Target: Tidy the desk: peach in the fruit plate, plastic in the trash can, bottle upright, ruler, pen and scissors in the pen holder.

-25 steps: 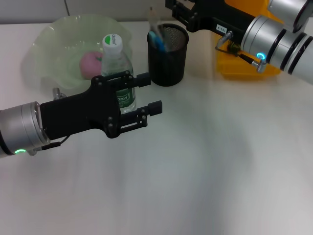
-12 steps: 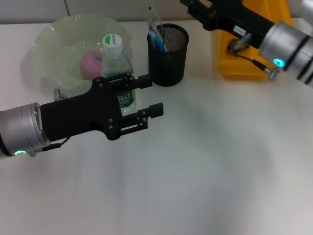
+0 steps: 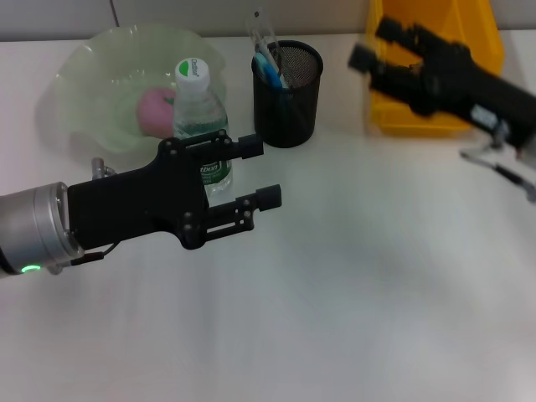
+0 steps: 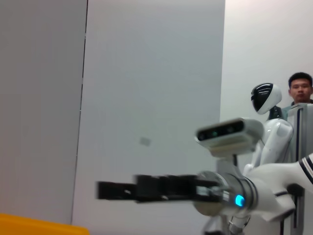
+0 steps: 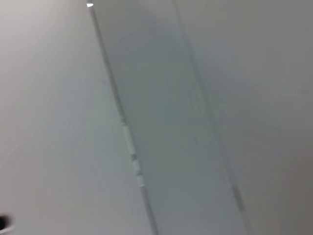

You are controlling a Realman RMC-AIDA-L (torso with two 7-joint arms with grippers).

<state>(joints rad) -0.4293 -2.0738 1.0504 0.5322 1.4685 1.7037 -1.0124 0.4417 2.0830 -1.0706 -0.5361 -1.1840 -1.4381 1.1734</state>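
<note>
The pink peach (image 3: 153, 110) lies in the pale green fruit plate (image 3: 88, 75) at the back left. The water bottle (image 3: 199, 126) stands upright at the plate's front edge. The black mesh pen holder (image 3: 287, 92) holds a clear ruler (image 3: 263, 33) and a blue pen (image 3: 268, 67); scissors do not show. My left gripper (image 3: 255, 172) is open and empty, hovering just in front of the bottle. My right gripper (image 3: 373, 43) is open and empty, blurred, in the air at the yellow trash can (image 3: 435, 75).
The left wrist view shows my right arm's gripper (image 4: 105, 190) far off, a strip of the yellow can (image 4: 29, 226), and another robot and a person behind. The right wrist view shows only wall.
My right arm has swung right and toward me, away from the pen holder to the yellow can. My left gripper has barely shifted.
</note>
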